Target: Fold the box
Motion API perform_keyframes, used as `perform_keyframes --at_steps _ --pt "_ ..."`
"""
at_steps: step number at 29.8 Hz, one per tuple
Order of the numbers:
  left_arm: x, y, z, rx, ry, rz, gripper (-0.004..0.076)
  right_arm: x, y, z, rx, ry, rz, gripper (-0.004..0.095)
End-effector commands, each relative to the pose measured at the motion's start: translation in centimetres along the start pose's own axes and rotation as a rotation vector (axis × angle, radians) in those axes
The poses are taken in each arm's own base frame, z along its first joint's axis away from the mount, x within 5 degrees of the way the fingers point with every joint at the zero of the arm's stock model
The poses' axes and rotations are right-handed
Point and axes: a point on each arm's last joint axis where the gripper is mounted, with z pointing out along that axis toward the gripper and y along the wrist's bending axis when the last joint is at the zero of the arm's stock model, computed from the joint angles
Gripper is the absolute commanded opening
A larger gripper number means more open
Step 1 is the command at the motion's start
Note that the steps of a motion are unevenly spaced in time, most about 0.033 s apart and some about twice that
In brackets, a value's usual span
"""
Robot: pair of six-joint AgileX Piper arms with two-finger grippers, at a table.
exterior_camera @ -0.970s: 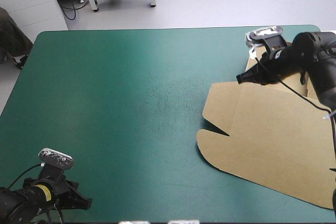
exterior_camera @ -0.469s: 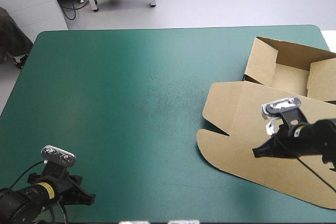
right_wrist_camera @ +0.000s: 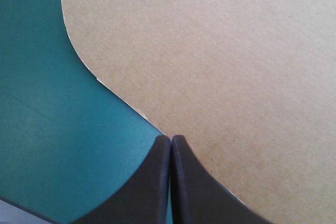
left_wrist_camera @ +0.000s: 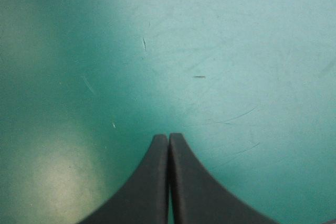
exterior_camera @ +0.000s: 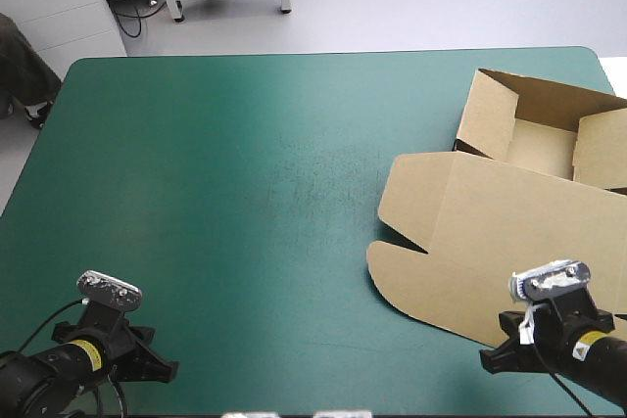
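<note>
Raised box point(exterior_camera: 509, 222) walls — high view only, right gripper point(right_wrist_camera: 170, 138) at its edge

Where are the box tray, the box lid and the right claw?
box tray point(exterior_camera: 542, 149): high view, inner floor.
box lid point(exterior_camera: 509, 242): high view, middle of sheet.
right claw point(right_wrist_camera: 170, 139): right wrist view, where fingertips meet.

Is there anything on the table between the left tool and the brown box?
Nothing. The high view shows only bare teal-green cover between the left tool and the box.
</note>
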Motion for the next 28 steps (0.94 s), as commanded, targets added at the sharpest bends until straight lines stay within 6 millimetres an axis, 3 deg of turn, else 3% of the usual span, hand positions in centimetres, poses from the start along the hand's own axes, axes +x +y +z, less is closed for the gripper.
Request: perform_keyframes --at_steps 1,10,28 --pt "-1.0 -0.1 -0.5 0.006 -0.065 0.001 -0.0032 0.4 0.1 -0.8 0.027 -0.108 -0.024 -0.0018" --pt "-1.0 -0.1 -0.5 0.006 -0.065 0.001 -0.0032 3.4 0.0 0.7 0.026 -0.09 -0.019 -0.0018" --pt "-1.0 -0.1 -0.5 0.006 -0.063 -0.011 -0.0032 3.4 0.0 0.7 0.028 -0.091 -0.02 -0.0018"
